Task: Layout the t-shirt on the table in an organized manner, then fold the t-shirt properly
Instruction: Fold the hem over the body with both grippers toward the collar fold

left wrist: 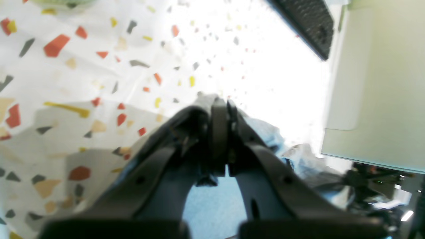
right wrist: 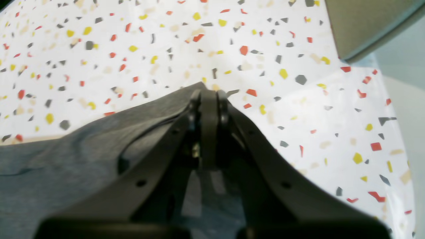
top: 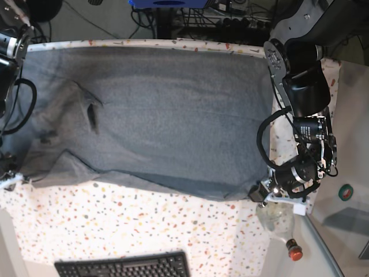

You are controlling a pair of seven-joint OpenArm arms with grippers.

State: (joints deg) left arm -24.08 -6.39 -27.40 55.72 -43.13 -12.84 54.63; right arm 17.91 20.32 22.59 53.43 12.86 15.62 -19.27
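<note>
Ahead of my left claw (left wrist: 220, 106), whose jaws are pinched together on cloth, the speckled table (left wrist: 139, 49) lies bare and flat, so I have room to slide forward and to its left. Up and to its right the black keyboard (left wrist: 307, 21) blocks that corner, with a pale panel (left wrist: 378, 83) walling off the right side.

Ahead of my right claw (right wrist: 209, 94), also pinched on cloth, the table is bare ahead and to the right. A grey panel edge (right wrist: 365, 26) cuts into the upper right. To its left and behind it, the t-shirt (right wrist: 66, 159) covers the surface.
</note>
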